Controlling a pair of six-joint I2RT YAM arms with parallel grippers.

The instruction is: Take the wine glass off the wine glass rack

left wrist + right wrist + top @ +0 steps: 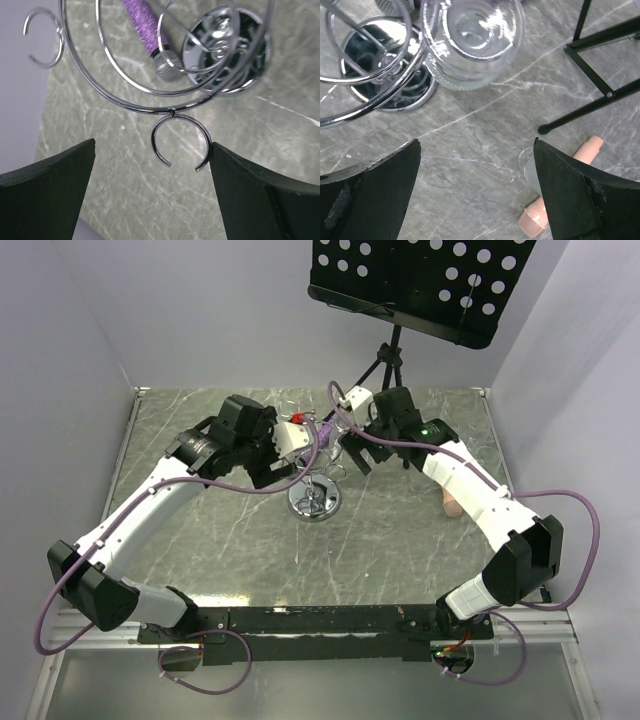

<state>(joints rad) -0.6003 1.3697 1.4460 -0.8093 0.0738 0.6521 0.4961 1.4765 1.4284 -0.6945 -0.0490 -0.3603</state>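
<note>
The chrome wine glass rack (314, 498) stands mid-table on its round disc base (385, 65). A clear wine glass (472, 37) hangs bowl-down from a wire loop on the rack's right side, above and ahead of my right gripper (477, 145), which is open and empty. My left gripper (152, 150) is open at the rack's left side. An empty wire loop (181, 142) lies between its fingers, against the right finger (250, 190). In the top view the left gripper (290, 462) and right gripper (352, 452) flank the rack top.
A purple microphone (150, 35) rests in the rack. A pink microphone (560, 195) lies to the right with a clear glass piece (530, 167) beside it. The black music stand (410, 280) is at the back, its tripod legs (600, 75) near the right gripper.
</note>
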